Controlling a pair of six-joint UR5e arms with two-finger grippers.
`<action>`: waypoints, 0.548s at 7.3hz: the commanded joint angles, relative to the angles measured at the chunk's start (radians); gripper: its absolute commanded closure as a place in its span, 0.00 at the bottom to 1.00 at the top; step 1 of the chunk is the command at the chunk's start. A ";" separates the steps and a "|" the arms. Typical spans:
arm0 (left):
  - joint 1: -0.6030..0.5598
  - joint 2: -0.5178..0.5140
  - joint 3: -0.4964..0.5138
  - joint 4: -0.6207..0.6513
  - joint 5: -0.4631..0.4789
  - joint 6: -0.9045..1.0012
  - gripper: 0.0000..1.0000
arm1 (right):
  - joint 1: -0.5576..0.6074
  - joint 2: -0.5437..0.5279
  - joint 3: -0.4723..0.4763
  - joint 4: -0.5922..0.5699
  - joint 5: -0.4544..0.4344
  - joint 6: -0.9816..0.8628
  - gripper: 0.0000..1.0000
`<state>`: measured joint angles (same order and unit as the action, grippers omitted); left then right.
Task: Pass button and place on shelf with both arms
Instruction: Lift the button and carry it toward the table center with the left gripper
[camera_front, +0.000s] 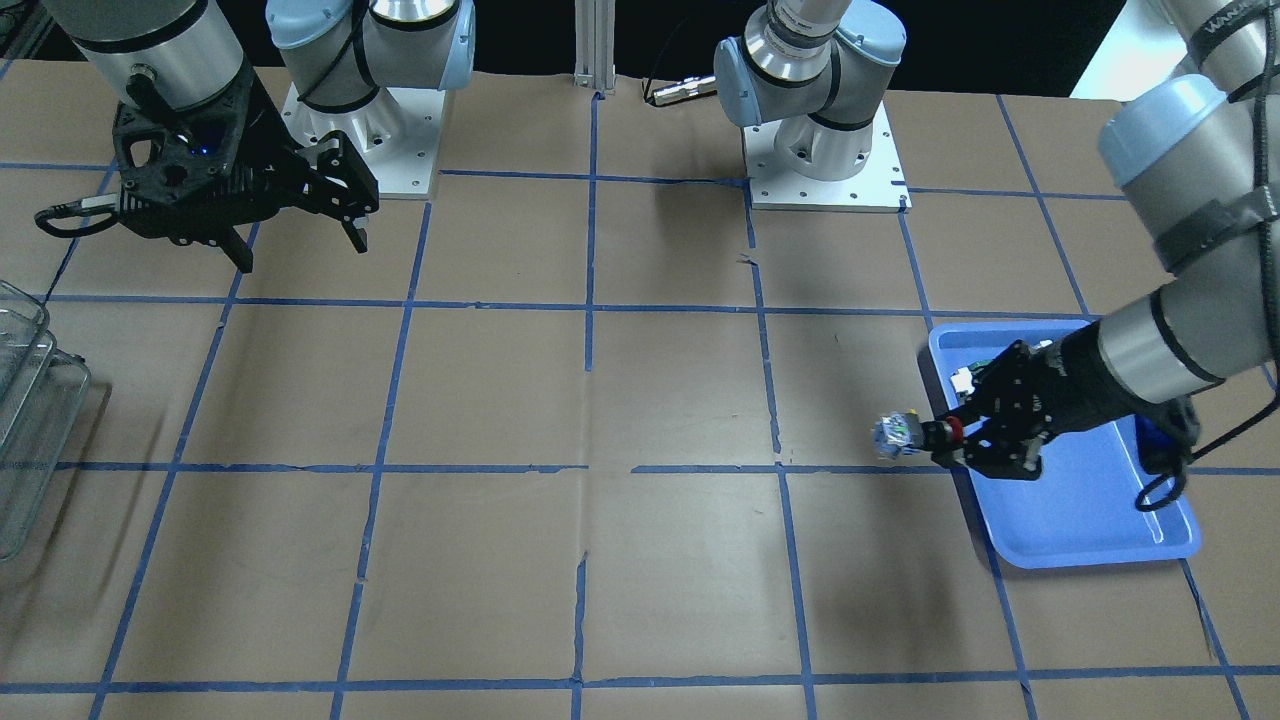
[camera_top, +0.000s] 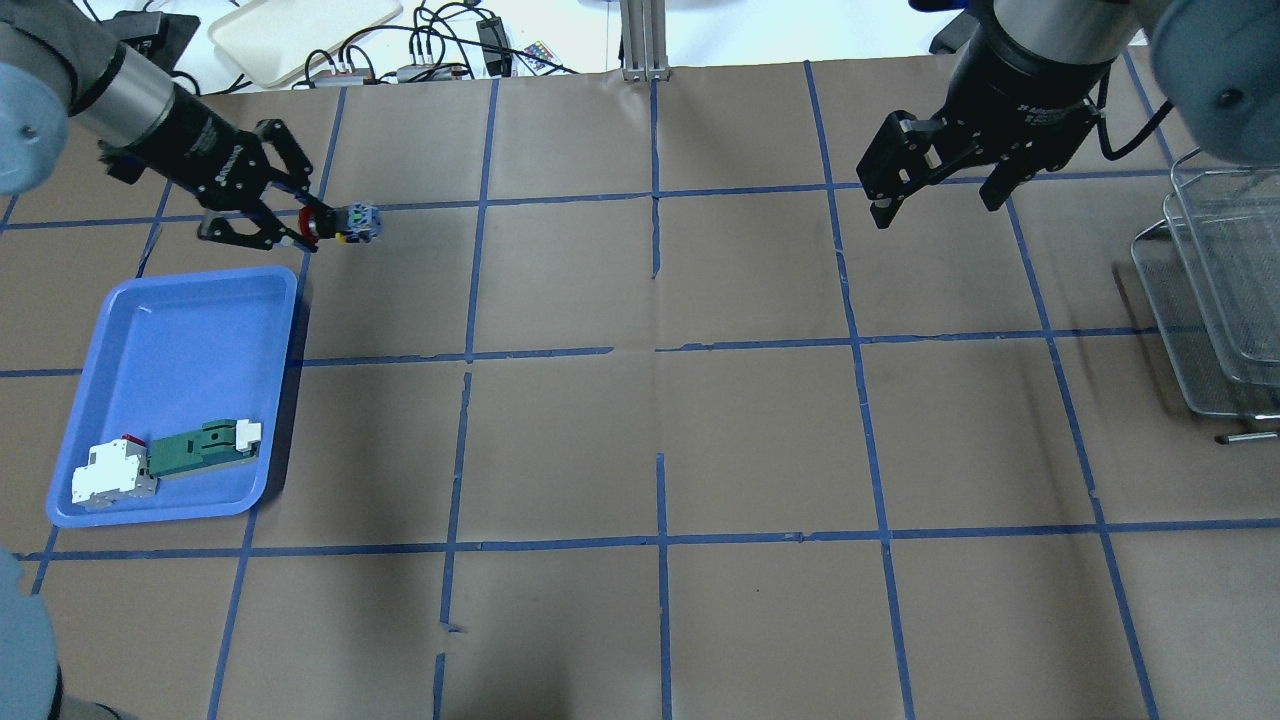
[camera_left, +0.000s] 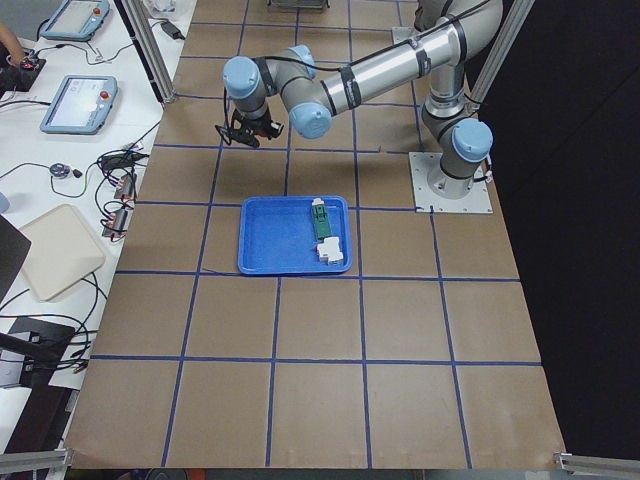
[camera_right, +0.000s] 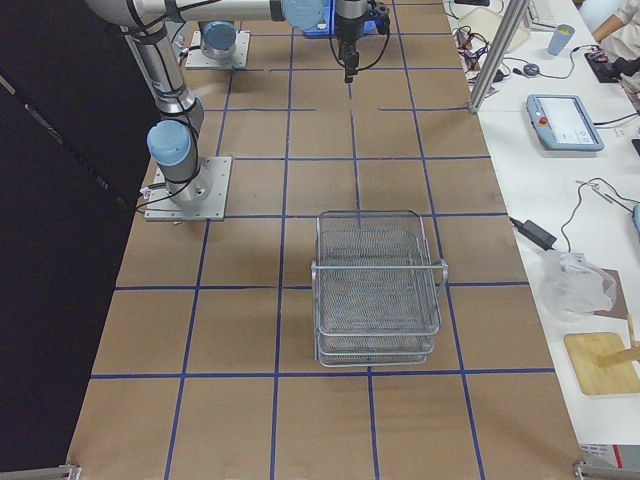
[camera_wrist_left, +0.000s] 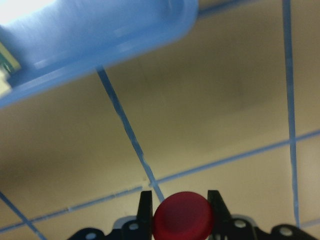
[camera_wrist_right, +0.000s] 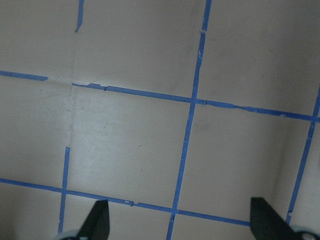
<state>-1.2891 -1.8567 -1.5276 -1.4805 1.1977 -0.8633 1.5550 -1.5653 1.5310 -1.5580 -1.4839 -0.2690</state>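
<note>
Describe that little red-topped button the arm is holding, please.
The button is small: a red mushroom cap, a black collar and a blue-grey block with green and yellow bits. It hangs nearly upright in the air, block pointing away from the left gripper, which pinches it at the cap end, just beyond the blue tray.

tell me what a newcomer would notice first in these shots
The red-capped push-button switch stands out, held off the table in the left gripper, by a corner of the blue rectangular tray. Across the table the right gripper hangs with jaws wide open, near the silver wire-mesh tiered rack.
</note>
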 joint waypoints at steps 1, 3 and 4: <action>-0.172 0.049 -0.008 -0.020 -0.056 -0.151 1.00 | -0.007 -0.012 -0.003 -0.011 0.010 -0.213 0.00; -0.298 0.077 0.007 -0.020 -0.157 -0.352 1.00 | -0.024 -0.007 0.007 -0.001 0.169 -0.446 0.00; -0.326 0.088 0.009 -0.020 -0.179 -0.397 1.00 | -0.027 -0.013 0.008 0.013 0.180 -0.573 0.00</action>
<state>-1.5613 -1.7847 -1.5242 -1.4997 1.0640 -1.1793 1.5356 -1.5740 1.5355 -1.5596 -1.3492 -0.6859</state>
